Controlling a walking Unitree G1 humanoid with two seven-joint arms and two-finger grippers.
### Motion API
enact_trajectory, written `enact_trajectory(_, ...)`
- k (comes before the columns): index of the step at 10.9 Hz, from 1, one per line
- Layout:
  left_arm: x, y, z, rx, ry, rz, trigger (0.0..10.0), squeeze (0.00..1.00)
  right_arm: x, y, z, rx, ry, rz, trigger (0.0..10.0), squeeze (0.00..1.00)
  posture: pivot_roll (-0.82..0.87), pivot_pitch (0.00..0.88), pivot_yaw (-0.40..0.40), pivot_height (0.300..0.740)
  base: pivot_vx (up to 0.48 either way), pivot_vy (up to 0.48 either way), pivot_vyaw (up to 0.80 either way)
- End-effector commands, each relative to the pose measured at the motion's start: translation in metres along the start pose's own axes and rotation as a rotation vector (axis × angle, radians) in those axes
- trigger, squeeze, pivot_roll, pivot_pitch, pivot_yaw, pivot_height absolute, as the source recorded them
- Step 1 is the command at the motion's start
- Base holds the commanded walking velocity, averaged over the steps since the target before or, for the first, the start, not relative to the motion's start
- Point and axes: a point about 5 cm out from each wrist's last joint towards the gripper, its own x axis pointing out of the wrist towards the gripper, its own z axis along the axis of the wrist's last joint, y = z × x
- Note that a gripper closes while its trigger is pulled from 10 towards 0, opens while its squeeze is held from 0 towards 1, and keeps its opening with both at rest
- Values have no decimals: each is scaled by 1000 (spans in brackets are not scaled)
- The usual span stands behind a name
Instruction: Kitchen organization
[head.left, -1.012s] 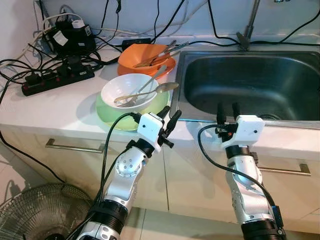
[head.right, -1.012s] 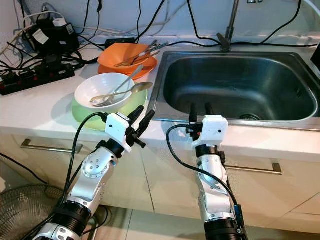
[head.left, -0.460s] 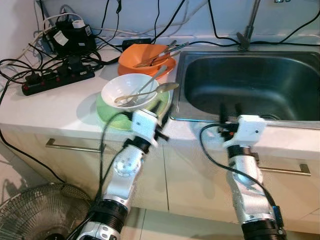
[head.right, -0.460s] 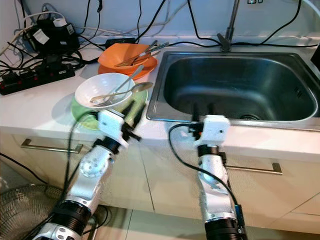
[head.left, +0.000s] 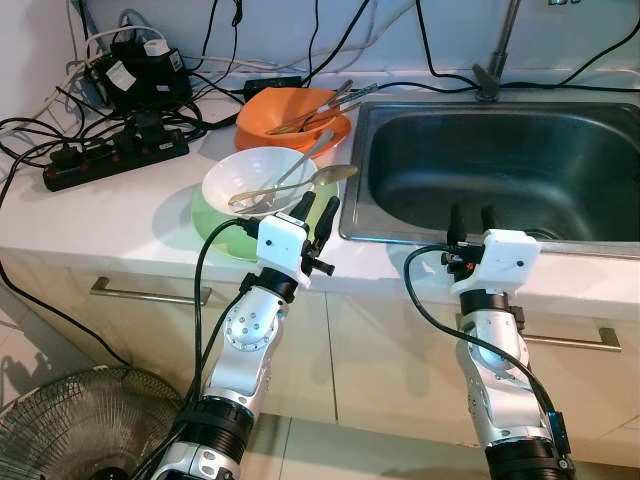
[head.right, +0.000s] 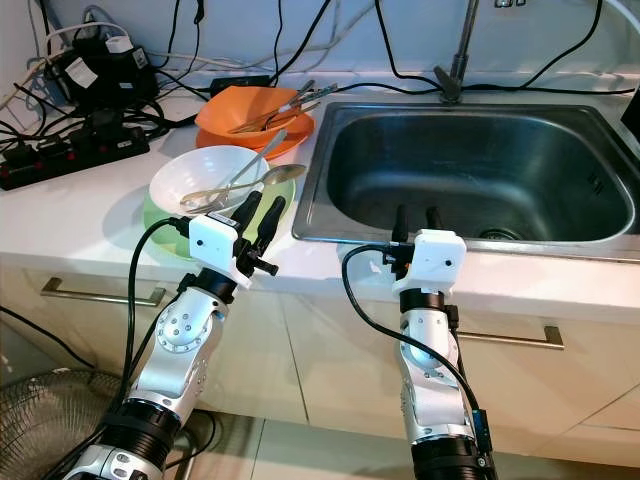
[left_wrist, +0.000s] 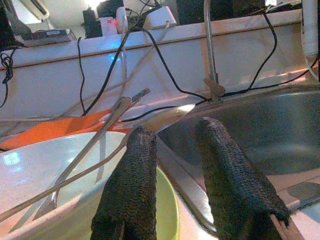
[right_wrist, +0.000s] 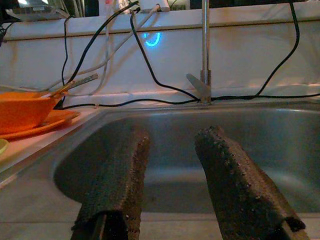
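Kitchen counter (head.left: 120, 215), white, with a steel sink (head.left: 500, 160) set in at the right and a tangle of cables and a power strip (head.left: 115, 160) at the far left.

Item — white bowl (head.left: 258, 180) nested on a green plate (head.left: 215, 222), near the counter's front edge, just left of the sink; two spoons (head.left: 290, 185) lie in it, their long axes running from the bowl's near left up toward the far right, one spoon end overhanging the rim toward the sink. Beyond it, an orange bowl (head.left: 290, 115) holding more utensils.

Left gripper (head.left: 314, 212) — fingers apart, empty, at the bowl's near-right rim, pointing far; the bowl lies just ahead and to its left. It is the nearer arm for this stack.

Right gripper (head.left: 470, 222) — fingers apart, empty, at the sink's near edge, well apart from the bowls.
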Motion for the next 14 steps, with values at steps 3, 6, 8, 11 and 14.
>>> enact_trajectory(3, 1, 2, 1, 18, -4, 1, 10000, 0, 1, 3, 1, 1, 0, 11, 10000, 0, 10, 66, 109, 740, 0, 0, 0)
enact_trajectory(6, 1, 1, 1, 20, -4, -3, 10000, 0, 1, 4, 0, 1, 2, 11, 10000, 0, 11, 67, 109, 740, 0, 0, 0)
enact_trajectory(8, 2, -2, 2, 50, -3, -34, 10000, 0, 1, 4, 0, 1, 5, 14, 10000, 0, 10, 65, 110, 740, 0, 0, 0)
enact_trajectory(11, 3, -5, 2, 86, -4, -64, 10000, 0, 1, 5, -1, 1, 8, 16, 10000, 0, 11, 62, 111, 740, 0, 0, 0)
enact_trajectory(14, 18, -4, 11, 259, -17, -84, 10000, 0, 2, 6, -1, 2, 8, 16, 10000, 0, 8, 60, 112, 740, 0, 0, 0)
